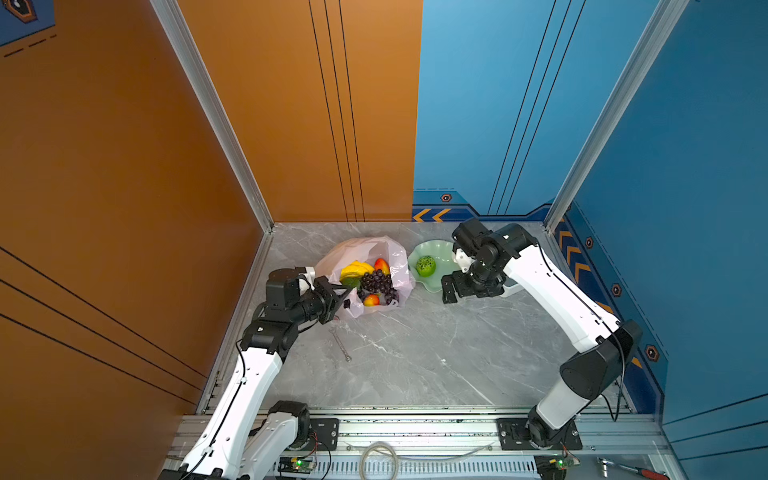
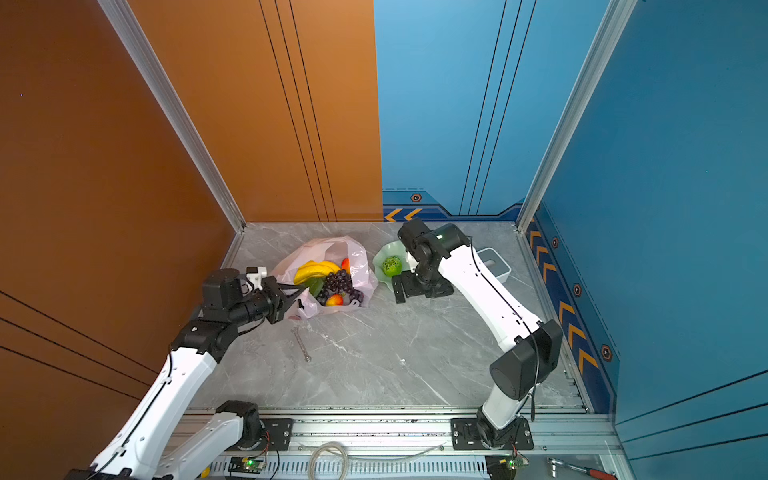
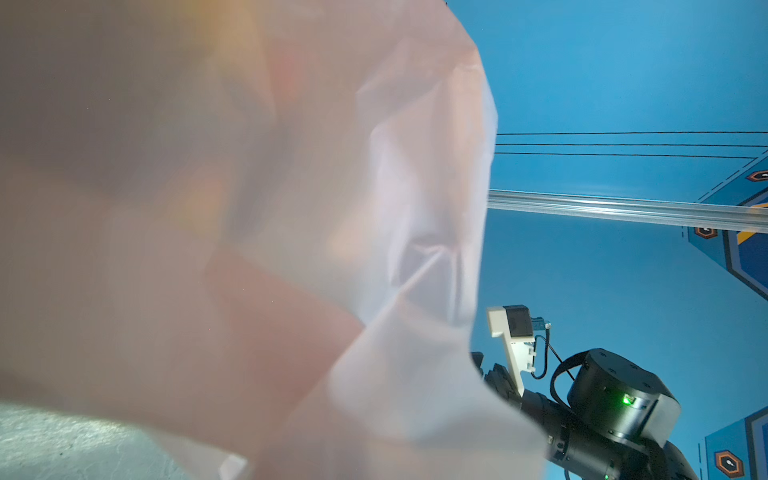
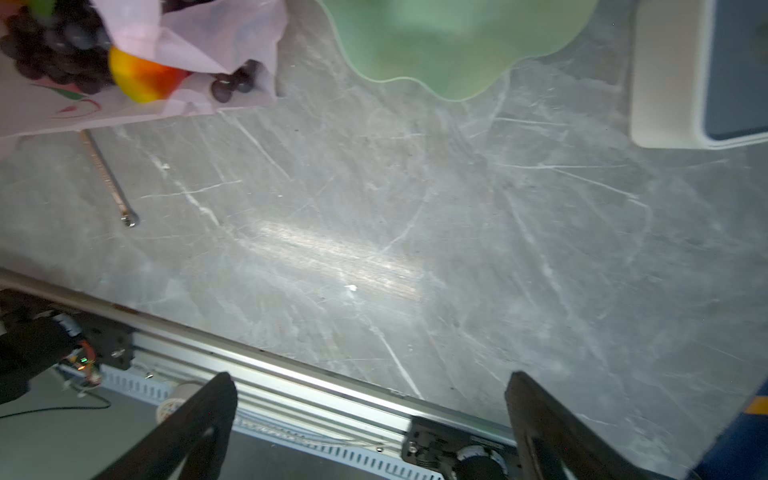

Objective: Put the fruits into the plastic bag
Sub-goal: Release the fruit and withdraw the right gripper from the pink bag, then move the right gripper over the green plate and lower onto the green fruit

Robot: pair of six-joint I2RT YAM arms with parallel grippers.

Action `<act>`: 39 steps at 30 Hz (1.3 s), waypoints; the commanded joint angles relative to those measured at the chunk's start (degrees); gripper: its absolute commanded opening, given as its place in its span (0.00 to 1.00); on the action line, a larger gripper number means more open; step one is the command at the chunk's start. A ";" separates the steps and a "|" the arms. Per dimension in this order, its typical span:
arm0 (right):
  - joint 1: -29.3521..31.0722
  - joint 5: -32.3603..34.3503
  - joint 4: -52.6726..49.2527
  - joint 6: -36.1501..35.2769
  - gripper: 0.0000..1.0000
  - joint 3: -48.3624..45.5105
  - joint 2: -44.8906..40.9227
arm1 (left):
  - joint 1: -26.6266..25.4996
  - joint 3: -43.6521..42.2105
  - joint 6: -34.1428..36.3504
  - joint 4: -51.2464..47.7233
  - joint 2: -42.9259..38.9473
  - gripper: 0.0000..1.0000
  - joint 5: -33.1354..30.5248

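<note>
Left arm (image 1: 253, 374) and right arm (image 1: 557, 291) have white links, black joints and thin black cables.

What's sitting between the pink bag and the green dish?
Nothing: only bare grey table separates the plastic bag and green dish, clearest in the right wrist view.

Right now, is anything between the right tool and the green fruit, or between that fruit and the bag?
Nothing visible blocks the open right tool from the green fruit, uncovered in the dish beside it. Towards the plastic bag, only the dish's rim and the bag's side wall intervene.
</note>
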 commanded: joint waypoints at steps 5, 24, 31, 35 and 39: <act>-4.15 19.56 -1.99 -4.66 1.00 2.95 -2.12 | 0.20 -0.70 0.53 -0.60 -1.12 0.00 -1.26; -11.91 8.85 22.36 5.80 1.00 7.14 4.23 | 0.46 -1.08 0.50 -1.44 -1.69 0.00 -1.53; -12.57 -3.48 22.53 7.82 1.00 12.73 15.91 | 0.47 -0.69 0.39 -1.61 -1.66 0.00 -1.44; -12.48 -7.77 23.97 9.82 1.00 14.55 20.62 | 0.44 -0.30 0.23 -1.92 -1.66 0.00 -1.52; -12.48 -11.40 26.06 12.42 1.00 15.61 25.09 | 0.38 0.18 0.27 -2.28 -1.59 0.00 -1.77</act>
